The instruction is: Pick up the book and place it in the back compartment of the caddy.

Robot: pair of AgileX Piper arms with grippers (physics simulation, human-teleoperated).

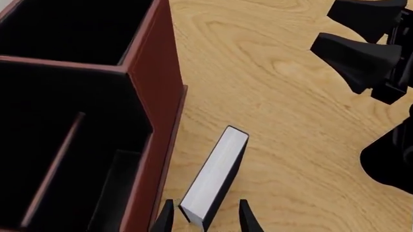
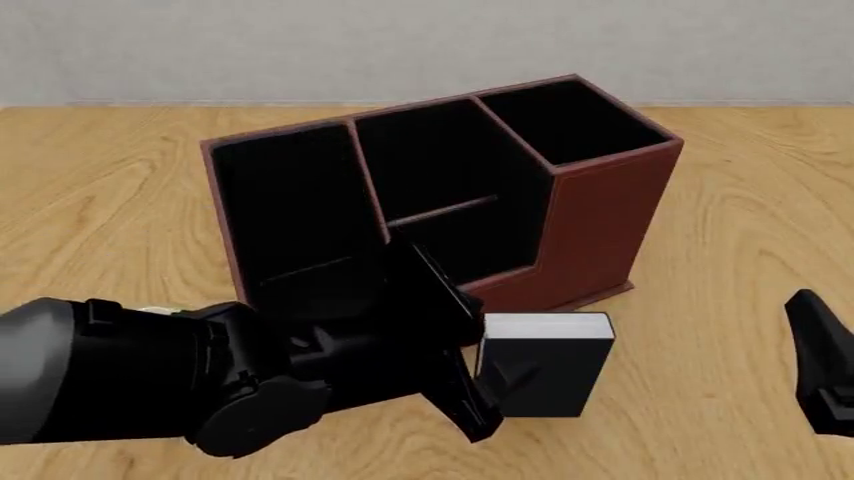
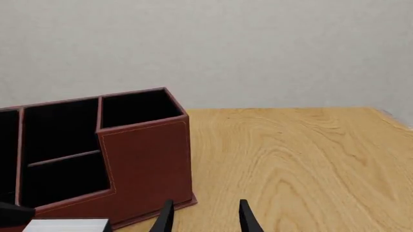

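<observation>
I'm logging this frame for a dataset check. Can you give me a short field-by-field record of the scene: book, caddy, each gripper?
book: black cover, white page edges, standing on the table in front of the caddy, outside it; book
back compartment: nothing visible inside
left gripper: fingers either side of the book, contact unclear
right gripper: open, holding nothing, off to the right of the book

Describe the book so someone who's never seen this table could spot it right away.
Find the big reddish-brown caddy on the wooden table. Just in front of its near wall, between the left gripper's fingers, stands the book: small, thick, plain black cover, white page edges on top.
</observation>
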